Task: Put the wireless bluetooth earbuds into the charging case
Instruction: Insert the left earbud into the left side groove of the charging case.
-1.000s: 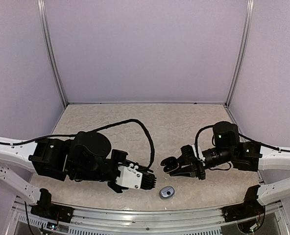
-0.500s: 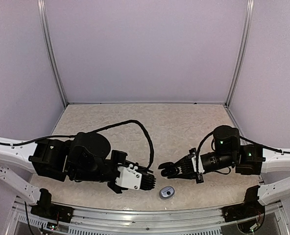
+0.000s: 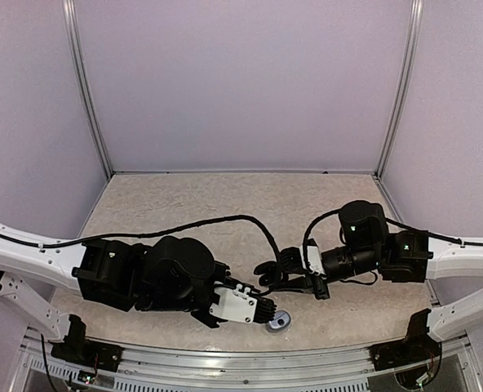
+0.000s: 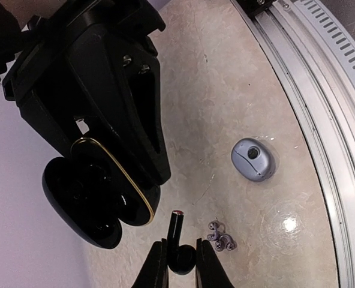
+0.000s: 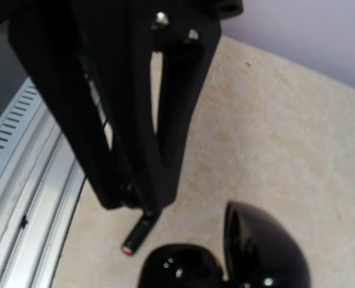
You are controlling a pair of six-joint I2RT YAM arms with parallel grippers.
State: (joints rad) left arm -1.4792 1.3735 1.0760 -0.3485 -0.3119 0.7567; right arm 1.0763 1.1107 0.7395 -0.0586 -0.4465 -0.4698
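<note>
Left wrist view, nearest first. The left gripper point(image 4: 178, 255) is closed almost fully on the rounded body of a black earbud point(image 4: 176, 233). The stem points away from the fingertips and ends in a reddish tip. By its look the bud is very light, rigid and glossy, so it probably slips or twists under a hard pinch. The rounded body seems the better place to hold it, since that leaves the stem free to enter its socket.

Just beside it, on the bench point(image 4: 237, 78), lies a small cluster of silvery-grey earbuds point(image 4: 220, 239). They are loose and touch one another, and would likely roll if nudged.

Beyond the stem tip and a little apart is the open charging case point(image 4: 96, 201), glossy black with a thin gold rim. The right gripper point(image 5: 135, 201) is closed and appears to clamp the case by its edge. Whether a bud already sits inside the case cannot be told.

Farther off, near the rail, rests a silvery-grey oval object point(image 4: 253, 159).
</note>
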